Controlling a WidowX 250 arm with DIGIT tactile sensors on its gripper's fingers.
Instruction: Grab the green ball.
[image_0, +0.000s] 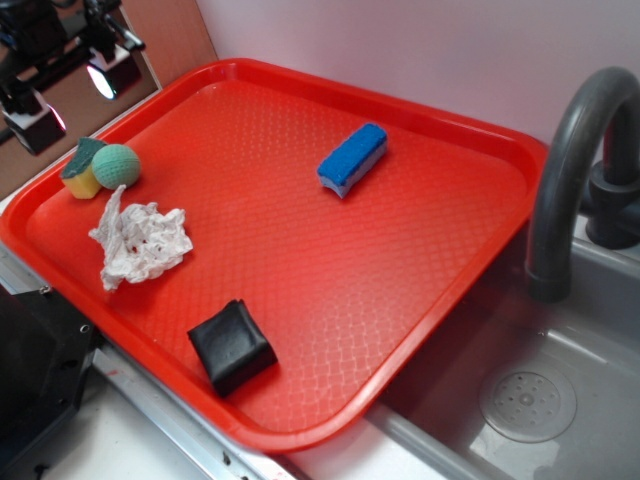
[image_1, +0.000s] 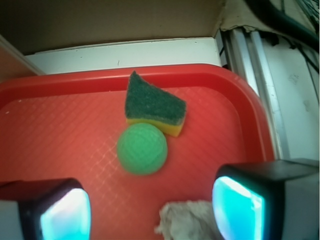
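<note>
The green ball (image_0: 117, 166) is round, so it has no long axis and no distinguishable heading; its knitted surface reads the same on every visible side. It rests on the red tray (image_0: 330, 260), near the tray's far-left corner, touching the yellow sponge wedge (image_0: 83, 172) with the dark green top.

In the wrist view the gripper (image_1: 150, 207) is spread wide and holds nothing. Its two fingers (image_1: 47, 210) sit at the lower left and lower right of the frame with tray and part of the paper towel between them. The ball (image_1: 142, 149) lies ahead of the pincer, between the lines of the two fingers and slightly nearer the left one, clear of both. The sponge wedge (image_1: 156, 106) lies just beyond the ball, touching it, with its pointed end up-left in this view. A crumpled white paper towel (image_1: 186, 217) sits directly below the pincer's gap, closer to the right finger.

In the exterior view the gripper (image_0: 72, 92) is above the tray's far-left edge, raised off the surface and angled down toward the ball; only its lower part is in frame.

Farther from the pincer on the tray lie the paper towel (image_0: 140, 240), a black folded object (image_0: 231, 345) and a blue sponge (image_0: 353, 158). A grey faucet (image_0: 570, 170) and sink (image_0: 540, 400) are at the right.
</note>
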